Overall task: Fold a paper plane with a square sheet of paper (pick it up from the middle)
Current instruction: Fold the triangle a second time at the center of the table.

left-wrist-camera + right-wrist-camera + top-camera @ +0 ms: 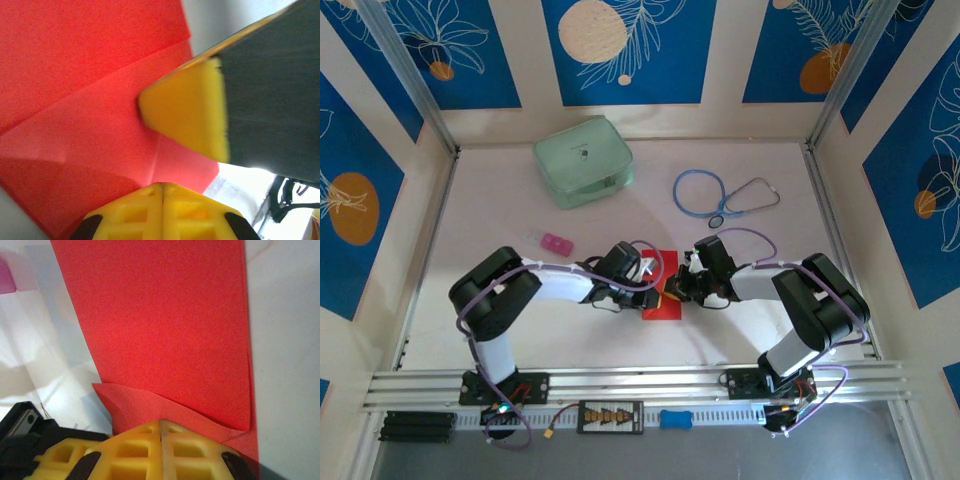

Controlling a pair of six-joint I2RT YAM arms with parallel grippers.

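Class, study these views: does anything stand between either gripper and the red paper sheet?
Nothing visible does. The left gripper and the right gripper, jaws shut, both rest directly on the red paper sheet. The pink object lies off to the side.

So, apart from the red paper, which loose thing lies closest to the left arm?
The small pink object, just beyond the left arm; the green case and blue stethoscope lie farther back.
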